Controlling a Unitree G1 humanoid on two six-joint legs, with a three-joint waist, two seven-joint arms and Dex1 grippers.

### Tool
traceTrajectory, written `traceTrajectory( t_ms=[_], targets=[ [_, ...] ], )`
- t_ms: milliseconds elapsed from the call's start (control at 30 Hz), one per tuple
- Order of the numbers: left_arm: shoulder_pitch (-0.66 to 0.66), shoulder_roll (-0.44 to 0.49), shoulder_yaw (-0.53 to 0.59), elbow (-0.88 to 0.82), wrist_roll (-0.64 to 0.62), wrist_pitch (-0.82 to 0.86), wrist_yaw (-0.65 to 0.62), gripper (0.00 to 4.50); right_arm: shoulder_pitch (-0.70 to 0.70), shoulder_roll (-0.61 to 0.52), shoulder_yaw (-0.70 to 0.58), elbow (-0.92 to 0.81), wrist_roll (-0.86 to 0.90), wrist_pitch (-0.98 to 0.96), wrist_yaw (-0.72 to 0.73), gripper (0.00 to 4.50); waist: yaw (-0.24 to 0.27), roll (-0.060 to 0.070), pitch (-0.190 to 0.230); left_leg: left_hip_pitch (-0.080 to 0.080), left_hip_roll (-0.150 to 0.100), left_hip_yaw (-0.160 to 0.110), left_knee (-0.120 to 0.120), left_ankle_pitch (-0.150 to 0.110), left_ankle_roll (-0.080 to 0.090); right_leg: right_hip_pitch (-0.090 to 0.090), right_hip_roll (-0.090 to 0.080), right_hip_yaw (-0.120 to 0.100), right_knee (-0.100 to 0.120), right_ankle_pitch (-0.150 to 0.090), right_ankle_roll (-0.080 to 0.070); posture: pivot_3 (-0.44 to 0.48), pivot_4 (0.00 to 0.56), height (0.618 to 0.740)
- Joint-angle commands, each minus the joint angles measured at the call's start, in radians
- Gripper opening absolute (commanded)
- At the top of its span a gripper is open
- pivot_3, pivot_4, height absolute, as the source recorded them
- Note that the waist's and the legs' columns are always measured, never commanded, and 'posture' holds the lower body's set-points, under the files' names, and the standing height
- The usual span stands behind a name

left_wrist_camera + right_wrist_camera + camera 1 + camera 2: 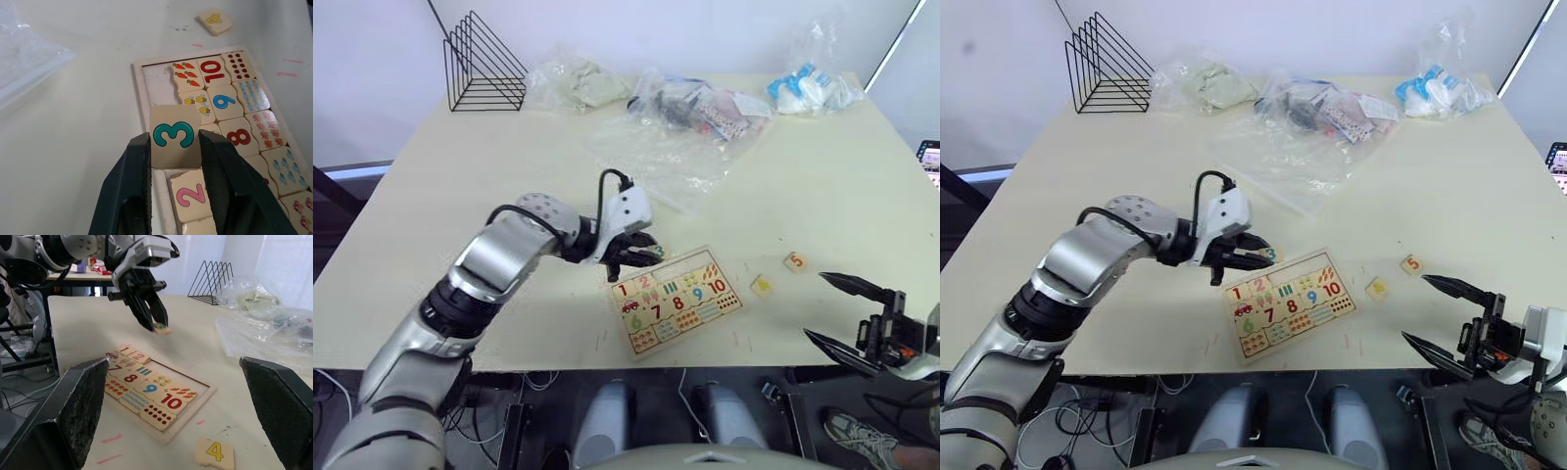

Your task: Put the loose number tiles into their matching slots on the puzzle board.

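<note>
My left gripper (644, 257) is shut on a pale tile with a teal 3 (176, 136). It hangs just above the far left end of the puzzle board (139, 93), over the top row past the pink 2 tile (190, 195). A bare matching slot (157, 85) shows in that row beside the carrot tile. Two loose tiles lie on the table to the right of the board: a yellow 4 (762, 285) and an orange 5 (794, 260). My right gripper (815, 305) is open and empty at the table's front right edge, apart from both tiles.
Clear plastic bags (656, 147) lie behind the board, with more bags at the back (573, 83) and back right (813, 88). A black wire rack (484, 64) stands at the back left corner. Bare table stretches left of the board.
</note>
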Motion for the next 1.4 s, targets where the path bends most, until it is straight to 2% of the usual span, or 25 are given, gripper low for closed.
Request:
traceTrajectory(
  t_ms=[33,267,567,1400],
  targets=[
    [-0.041,-0.026,-0.026,-0.040,0.013,0.068,0.022,0.93,-0.009,0.002,-0.003,-0.005,0.005,-0.009,0.003,4.50,0.000,0.000,0.000,0.000,0.000,0.000,0.000,0.000,0.000,0.000,0.000,0.000,0.000,0.000,0.000,0.000,0.150,0.740],
    [-0.096,-0.068,-0.105,-0.062,0.029,0.242,0.079,0.93,-0.020,0.005,0.004,0.006,0.001,-0.015,0.005,4.50,0.000,0.000,0.000,0.000,0.000,0.000,0.000,0.000,0.000,0.000,0.000,0.000,0.000,0.000,0.000,0.000,0.150,0.740],
    [-0.143,-0.082,-0.143,-0.033,0.025,0.305,0.105,0.93,-0.024,0.010,0.004,0.009,-0.005,-0.022,0.004,4.50,0.000,0.000,0.000,0.000,0.000,-0.001,0.000,0.000,0.000,0.000,0.000,0.000,0.000,0.000,0.000,0.000,0.150,0.740],
    [-0.128,-0.058,-0.187,-0.013,0.073,0.223,0.102,0.93,-0.027,0.014,-0.001,0.016,-0.017,-0.028,0.003,4.50,0.000,0.000,0.000,0.000,0.000,0.000,0.000,0.000,0.000,0.000,0.000,0.000,0.000,0.000,0.000,0.000,0.150,0.740]
  ],
)
